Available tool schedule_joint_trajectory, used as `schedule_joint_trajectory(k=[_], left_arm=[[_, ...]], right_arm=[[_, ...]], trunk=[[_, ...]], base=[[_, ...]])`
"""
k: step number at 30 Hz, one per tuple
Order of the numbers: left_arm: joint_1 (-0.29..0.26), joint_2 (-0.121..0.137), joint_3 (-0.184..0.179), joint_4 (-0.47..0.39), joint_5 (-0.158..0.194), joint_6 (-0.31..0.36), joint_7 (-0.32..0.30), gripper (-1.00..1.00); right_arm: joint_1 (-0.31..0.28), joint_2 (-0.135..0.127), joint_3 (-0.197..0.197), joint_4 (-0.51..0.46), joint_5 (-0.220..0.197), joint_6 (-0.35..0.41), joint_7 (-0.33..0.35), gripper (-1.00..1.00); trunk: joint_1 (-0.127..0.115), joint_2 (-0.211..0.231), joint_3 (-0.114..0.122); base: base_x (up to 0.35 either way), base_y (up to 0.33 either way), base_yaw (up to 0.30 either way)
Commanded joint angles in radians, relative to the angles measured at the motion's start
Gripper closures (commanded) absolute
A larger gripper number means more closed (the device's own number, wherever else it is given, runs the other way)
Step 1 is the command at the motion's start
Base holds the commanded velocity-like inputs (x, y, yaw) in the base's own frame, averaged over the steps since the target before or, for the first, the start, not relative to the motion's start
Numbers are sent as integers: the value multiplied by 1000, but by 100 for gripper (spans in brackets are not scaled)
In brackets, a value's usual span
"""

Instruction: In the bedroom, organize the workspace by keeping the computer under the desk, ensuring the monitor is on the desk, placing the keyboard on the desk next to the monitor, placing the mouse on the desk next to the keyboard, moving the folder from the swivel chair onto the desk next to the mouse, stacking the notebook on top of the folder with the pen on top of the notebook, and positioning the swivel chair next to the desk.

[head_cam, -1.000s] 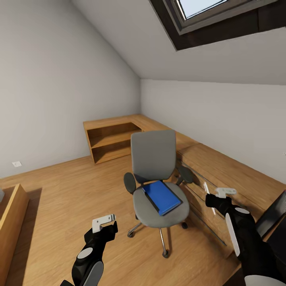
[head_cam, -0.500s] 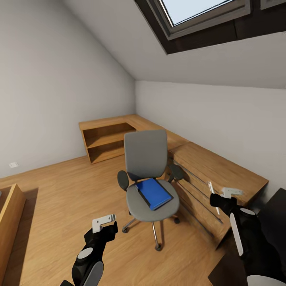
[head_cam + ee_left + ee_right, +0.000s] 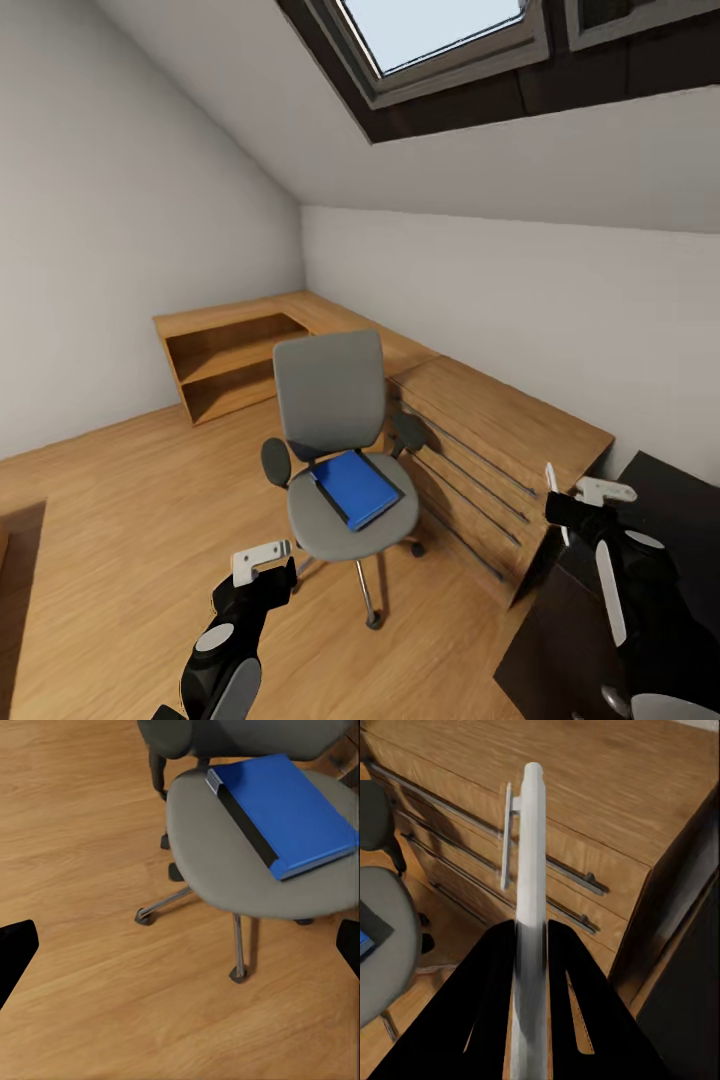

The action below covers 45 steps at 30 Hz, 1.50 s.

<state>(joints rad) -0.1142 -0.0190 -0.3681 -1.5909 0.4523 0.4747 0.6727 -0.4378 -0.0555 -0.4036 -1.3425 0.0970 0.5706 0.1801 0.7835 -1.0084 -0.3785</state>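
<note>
Left gripper (image 3: 262,562) raised low at left with jaws apart and nothing between them, right gripper (image 3: 572,492) lifted at right, clamped around the pen (image 3: 528,922), both forearms bent upward.

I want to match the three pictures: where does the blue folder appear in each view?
Head view: the folder lies flat on the swivel chair seat, just below the picture's centre.
Left wrist view: the folder fills the upper right area, on the same seat.
Right wrist view: a small blue corner shows at the left edge.
Shared landmark: the grey seat of the swivel chair.
</note>
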Motion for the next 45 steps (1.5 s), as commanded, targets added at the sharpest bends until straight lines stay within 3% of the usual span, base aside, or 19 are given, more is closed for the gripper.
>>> schedule_joint_trajectory(k=[1,7,15,26,35,45], left_arm=[[-1,0,-1,-1,8,2,8,-100],[-1,0,-1,-1,8,2,8,-100],[-1,1,0,-1,9,3,8,-100],[-1,2,-1,16,6,3,8,-100],[-1,2,-3,23,5,2,8,-100],[-1,2,-10,24,5,2,8,-100]], right_arm=[[-1,0,-3,-1,9,5,9,100],[-1,-1,-10,1,9,5,9,100],[-1,-1,-9,2,9,5,8,100],[-1,-4,-10,28,10,-4,4,100],[-1,-7,-9,83,12,-6,-99,100],[-2,-8,-5,119,14,-8,-120,100]], trunk=[[-4,6,2],[-27,48,21],[-27,48,21],[-27,48,21],[-27,48,21],[-27,48,21]], base=[[0,0,-262],[0,0,-262],[0,0,-235],[1,-42,-31],[79,-249,-1],[182,-106,0]])
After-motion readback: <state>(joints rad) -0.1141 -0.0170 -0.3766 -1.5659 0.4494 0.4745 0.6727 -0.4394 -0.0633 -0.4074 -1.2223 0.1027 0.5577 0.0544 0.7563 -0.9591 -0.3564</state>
